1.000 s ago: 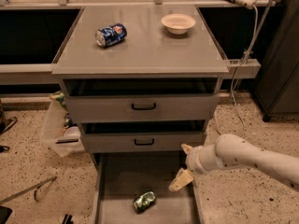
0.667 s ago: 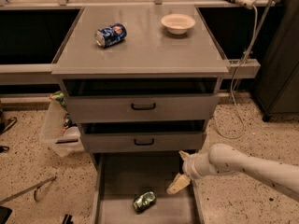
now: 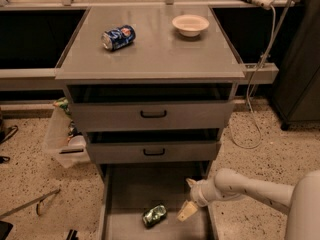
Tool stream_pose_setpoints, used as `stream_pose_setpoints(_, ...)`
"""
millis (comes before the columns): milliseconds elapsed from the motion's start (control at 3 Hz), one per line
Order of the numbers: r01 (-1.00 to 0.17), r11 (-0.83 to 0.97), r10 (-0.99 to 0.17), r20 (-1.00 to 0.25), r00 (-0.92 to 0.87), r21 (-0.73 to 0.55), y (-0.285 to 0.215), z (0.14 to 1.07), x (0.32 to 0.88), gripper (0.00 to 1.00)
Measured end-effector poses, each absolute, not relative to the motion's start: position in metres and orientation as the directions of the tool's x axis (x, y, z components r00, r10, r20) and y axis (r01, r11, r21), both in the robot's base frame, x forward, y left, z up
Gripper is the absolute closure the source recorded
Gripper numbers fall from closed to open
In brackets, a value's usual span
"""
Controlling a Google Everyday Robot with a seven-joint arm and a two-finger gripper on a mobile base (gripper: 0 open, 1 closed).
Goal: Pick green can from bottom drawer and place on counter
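The green can [image 3: 154, 215] lies on its side on the flat grey floor of the open bottom drawer [image 3: 131, 191], near the front middle. My gripper [image 3: 188, 199] reaches in from the right on a white arm and hangs over the drawer's right side, just right of the can and apart from it. One pale finger [image 3: 187, 211] points down toward the drawer floor. The grey counter [image 3: 160, 51] is the cabinet top above the two shallower drawers.
A blue can [image 3: 118, 37] lies on its side on the counter's left, and a white bowl [image 3: 190, 24] stands at its back right. A clear bin [image 3: 64, 140] sits on the floor left of the cabinet. A cable [image 3: 257, 99] hangs at the right.
My gripper has moved left and down, further over the bottom drawer and closer to the green can. The can has not moved.
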State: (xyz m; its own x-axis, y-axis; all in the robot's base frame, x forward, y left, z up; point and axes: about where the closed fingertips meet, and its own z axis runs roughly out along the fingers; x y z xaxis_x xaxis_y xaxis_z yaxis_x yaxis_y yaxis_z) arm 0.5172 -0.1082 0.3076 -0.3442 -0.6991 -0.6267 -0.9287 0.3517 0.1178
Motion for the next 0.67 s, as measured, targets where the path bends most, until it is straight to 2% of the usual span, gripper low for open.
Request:
stream_pose_setpoints(333, -0.929, 0.352, -0.699, -0.627, -0.344, 0.118, -0.108, 0.308, 0.517, 0.0)
stream_pose_setpoints(667, -0.942, 0.309, -0.676, -0.667, -0.314, 0.131, -0.086, 0.285, 0.516, 0.0)
